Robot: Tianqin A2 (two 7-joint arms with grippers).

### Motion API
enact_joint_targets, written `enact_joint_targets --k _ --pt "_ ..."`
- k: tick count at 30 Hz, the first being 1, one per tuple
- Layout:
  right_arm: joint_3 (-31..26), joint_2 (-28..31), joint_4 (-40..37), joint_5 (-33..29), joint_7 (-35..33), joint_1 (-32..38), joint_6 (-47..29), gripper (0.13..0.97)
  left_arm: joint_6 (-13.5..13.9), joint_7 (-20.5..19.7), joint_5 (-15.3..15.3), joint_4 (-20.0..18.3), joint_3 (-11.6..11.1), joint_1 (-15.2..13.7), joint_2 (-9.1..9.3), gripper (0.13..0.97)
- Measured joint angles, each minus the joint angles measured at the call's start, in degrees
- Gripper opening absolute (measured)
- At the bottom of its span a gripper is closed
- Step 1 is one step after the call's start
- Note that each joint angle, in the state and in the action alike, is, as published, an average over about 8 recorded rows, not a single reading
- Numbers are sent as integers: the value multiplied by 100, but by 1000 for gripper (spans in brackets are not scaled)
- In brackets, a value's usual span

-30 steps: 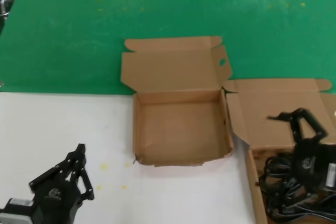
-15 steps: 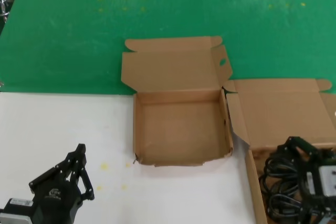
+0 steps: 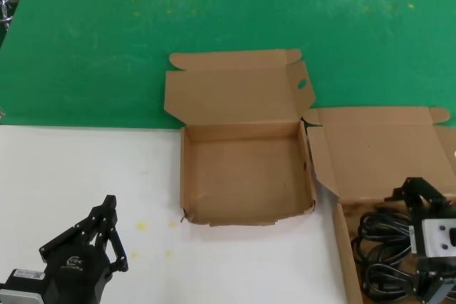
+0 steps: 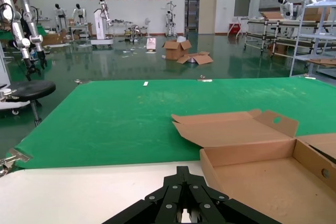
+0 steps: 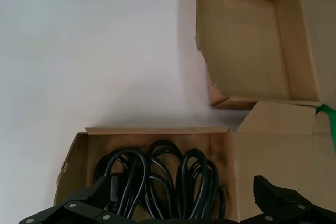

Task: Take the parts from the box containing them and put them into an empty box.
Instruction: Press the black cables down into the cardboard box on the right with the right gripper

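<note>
The black power cords point(image 3: 385, 247) lie coiled in the plain-flap box point(image 3: 339, 236) at the right; they also show in the right wrist view point(image 5: 157, 179). My right gripper point(image 3: 422, 194) hangs just above them, open and empty, its fingers point(image 5: 79, 205) spread wide on either side of the coils. The empty box point(image 3: 246, 215), whose lid flap has an oval hole point(image 3: 301, 84), stands in the middle. It also shows in the right wrist view point(image 5: 247, 40) and the left wrist view point(image 4: 252, 153). My left gripper point(image 3: 108, 215) is parked, shut and empty, over the white table at the front left, as the left wrist view point(image 4: 182, 174) shows.
The cord box's lid point(image 3: 385, 151) lies open behind it, touching the empty box's right wall. The white table point(image 3: 71, 176) spreads to the left and a green mat point(image 3: 228, 12) lies behind the boxes.
My right gripper has drawn back from over the cord box's lid and come down over the cords, turning to point downward. The left arm has not moved.
</note>
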Motion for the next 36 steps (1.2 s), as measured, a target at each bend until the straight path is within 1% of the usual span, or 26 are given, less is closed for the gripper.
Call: enact_joint_targets --k 5,14,22,23,31,35,36 --pt "447 -198 -159 -246 -160 -321 -180 965 0 0 0 0 0 0 0 135" --pt "1028 -483 -487 -580 -444 -592 -494 919 0 0 0 0 0 0 0 134" --pt "1395 -680 -671 -779 -600 -708 -637 807 0 0 0 0 0 0 0 134" --pt "1436 -703 -688 -799 -616 -724 -650 807 0 0 0 0 0 0 0 134" --pt "1697 -841 -777 -949 -715 -855 -738 629 0 1 0 0 0 0 0 134" --pt "1789 -886 -808 -1028 -754 -924 -764 629 0 1 0 0 0 0 0 134" --pt "1809 -897 -823 -1051 -766 -943 -765 603 0 1 0 0 0 0 0 134"
